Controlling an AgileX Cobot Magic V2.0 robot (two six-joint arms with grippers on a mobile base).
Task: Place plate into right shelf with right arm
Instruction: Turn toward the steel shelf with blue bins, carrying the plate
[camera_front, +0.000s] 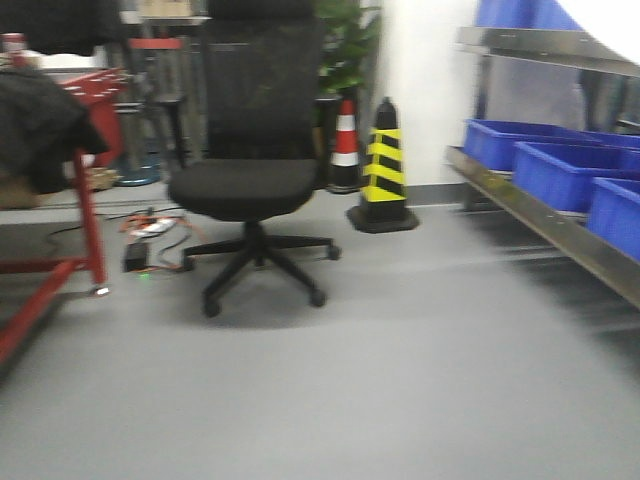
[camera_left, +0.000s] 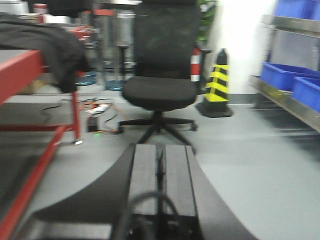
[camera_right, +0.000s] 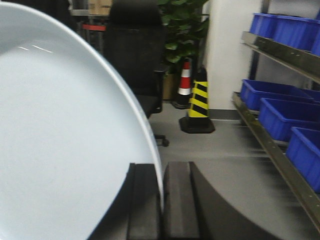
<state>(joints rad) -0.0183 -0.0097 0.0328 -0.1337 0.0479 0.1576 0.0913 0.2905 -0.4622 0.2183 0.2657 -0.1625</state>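
Note:
In the right wrist view my right gripper (camera_right: 161, 172) is shut on the rim of the white plate (camera_right: 60, 135). The plate stands on edge and fills the left half of that view. The right shelf (camera_right: 272, 145) is a steel rack with blue bins along the right side. It also shows in the front view (camera_front: 540, 215) and in the left wrist view (camera_left: 287, 97). My left gripper (camera_left: 160, 150) is shut and empty, held above the grey floor. Neither gripper shows in the front view, where a white patch fills the top right corner.
A black office chair (camera_front: 250, 160) stands in the middle of the floor. A yellow-and-black cone (camera_front: 383, 170) and a red-and-white cone (camera_front: 345, 145) stand by the back wall. A red-framed table (camera_front: 85, 200) with dark cloth is at left. Cables (camera_front: 150, 235) lie between it and the chair.

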